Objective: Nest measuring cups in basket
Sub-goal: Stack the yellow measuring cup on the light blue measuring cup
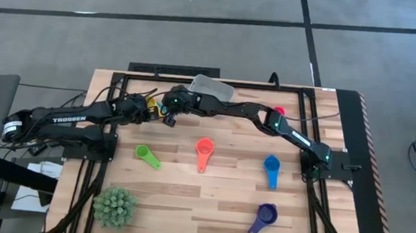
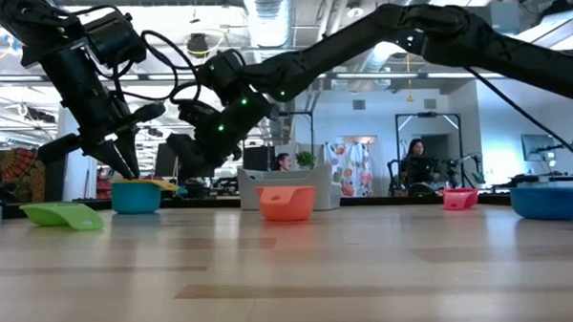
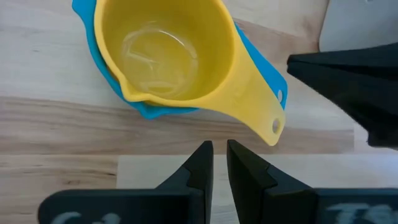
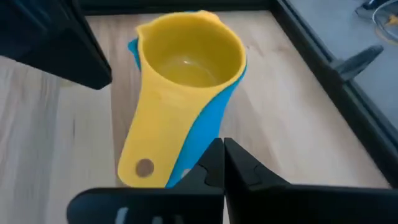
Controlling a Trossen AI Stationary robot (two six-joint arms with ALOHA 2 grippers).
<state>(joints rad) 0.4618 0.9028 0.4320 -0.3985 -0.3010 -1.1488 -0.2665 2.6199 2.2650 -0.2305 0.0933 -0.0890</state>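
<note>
A yellow measuring cup [image 3: 168, 50] sits nested inside a teal one [image 3: 149, 111], which stands on the table at the far left of centre [image 2: 135, 198]. Both handles point the same way. My left gripper [image 3: 217, 149] hovers just short of the yellow handle's end, its fingers a slit apart with nothing between them. My right gripper [image 4: 219, 149] reaches across from the table's right, shut, with its tips at the teal handle. The basket [image 1: 213, 87] stands at the far edge, behind the right arm. My right gripper's shut fingertips stand over the teal cup's handle [image 4: 198, 152] near its free end, slanting down from the table's right side and lying along the handle. I cannot tell whether they touch it. The nested cups rest upright on the table.
Loose cups lie on the table: green [image 1: 146, 155], coral-red [image 1: 203, 152], blue [image 1: 271, 167], purple [image 1: 263, 218], and a pink one [image 1: 279, 110] half under the right arm. A spiky green plant [image 1: 115, 205] sits at the near left. Both grippers crowd the same spot.
</note>
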